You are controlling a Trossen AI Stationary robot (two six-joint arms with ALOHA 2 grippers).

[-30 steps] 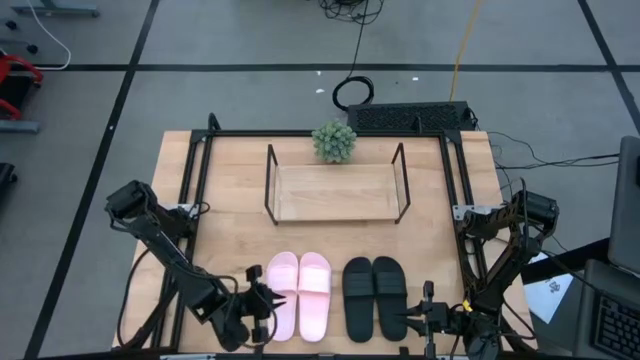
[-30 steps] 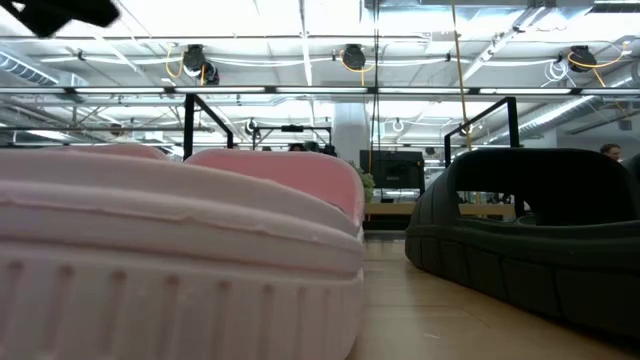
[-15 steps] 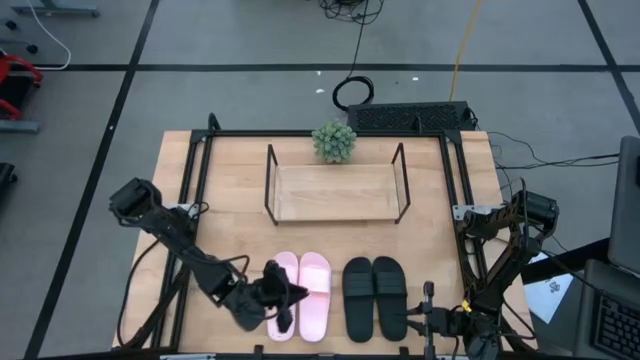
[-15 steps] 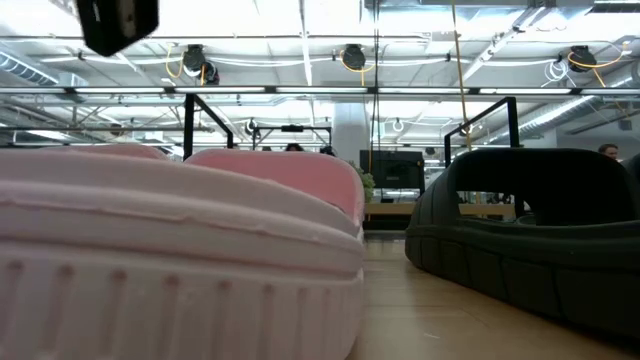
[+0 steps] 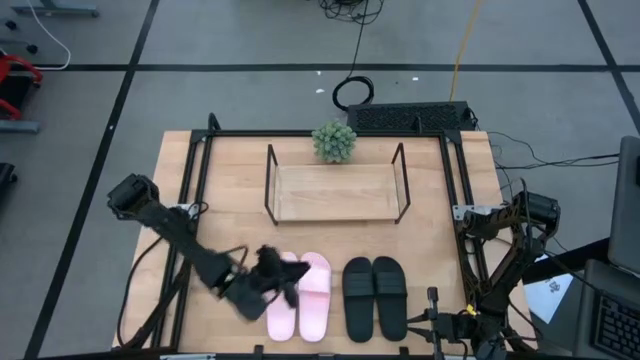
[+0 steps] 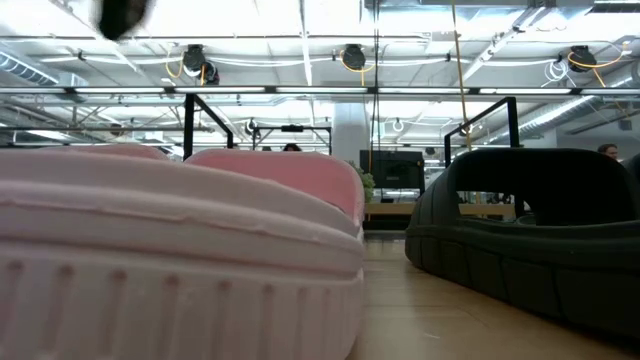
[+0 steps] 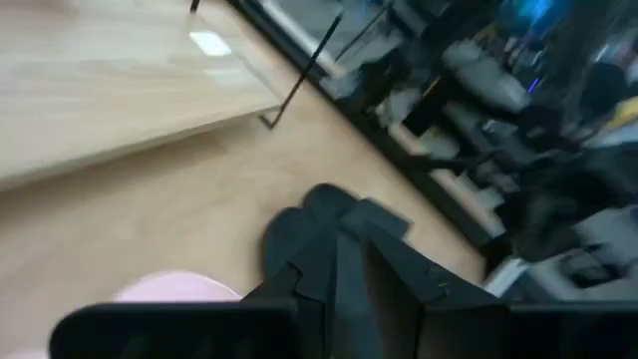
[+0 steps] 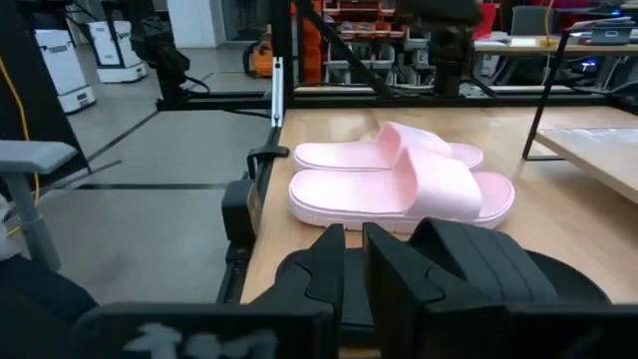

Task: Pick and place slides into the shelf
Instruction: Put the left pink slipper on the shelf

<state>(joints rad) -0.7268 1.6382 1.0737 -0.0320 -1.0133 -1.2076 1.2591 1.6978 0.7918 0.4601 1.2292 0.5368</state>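
On the wooden tabletop (image 5: 230,215), your left gripper (image 5: 285,285) has swung over the pale pink slides (image 5: 300,298), fingers near-shut, empty; right gripper (image 5: 440,325) parked closed.

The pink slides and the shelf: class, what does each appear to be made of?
Pink slides: probably moulded foam or soft rubber, matte; one-piece look, thick sole with ribbed side in the low view. Shelf: light wooden board with visible grain, likely wood or laminate, between thin dark end frames that look like painted metal.
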